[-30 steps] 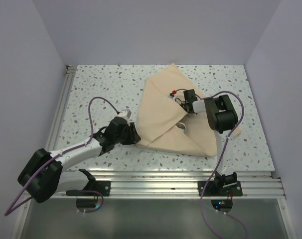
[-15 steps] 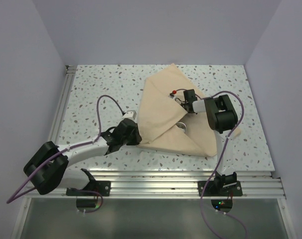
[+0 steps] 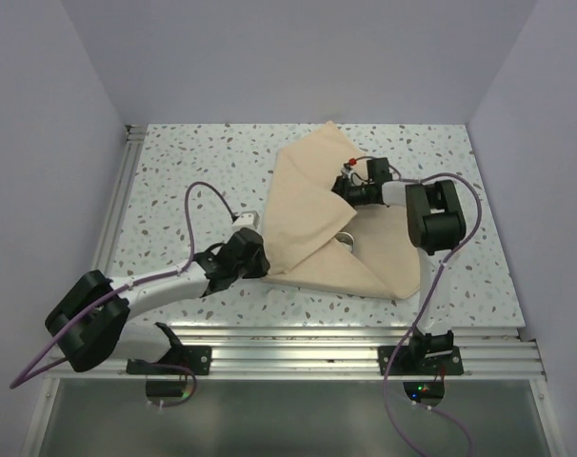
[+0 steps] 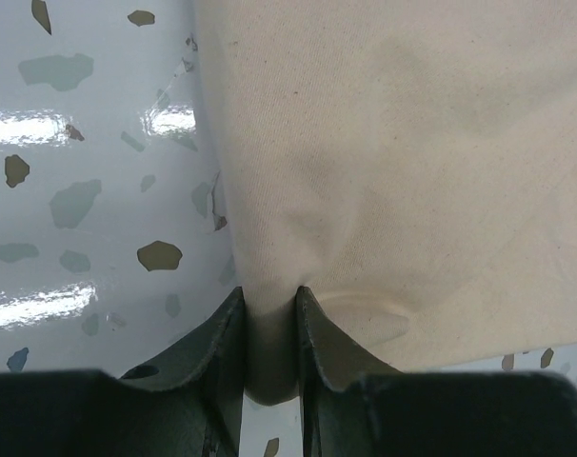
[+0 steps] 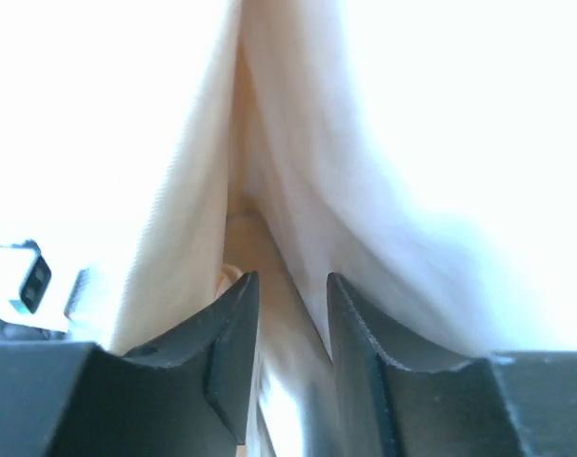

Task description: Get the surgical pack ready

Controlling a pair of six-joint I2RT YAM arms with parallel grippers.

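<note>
Right arm's the one that moved in the last sec: the wrist swung round, so the right gripper (image 3: 343,188) now points left across the upper fold instead of up-left, and the elbow shifted out to the right. Left arm crept fwd + right a bit early on, then basically parked.

Biggest to smallest: speckled table (image 3: 174,181), w/ the tan cloth (image 3: 308,205) lying centre-right on it. It's already folded into a rough wedge, far corner toward the back wall, near-right corner close to the front rail. Whatever's inside is mostly hidden under the flaps.

Left gripper (image 3: 262,265) sits at the cloth's near-left corner. Wrist cam shows its fingers (image 4: 227,333) clamped tight on a pinch of fabric, down at table level. Right gripper's fingers (image 5: 233,328) are partly open w/ a ridge of cloth running up between them. Looks like no grip yet imo, tho that view's blown out so not 100%.

Smallest: a shiny metal bit (image 3: 346,239) poking out where the flaps meet. Prob tray edge or an instrument, too small to tell.

What it means: only the left arm seems to have fabric in hand, so I'd guess the next fold's being set up. Bundle isn't closed yet while that metal shows.
</note>
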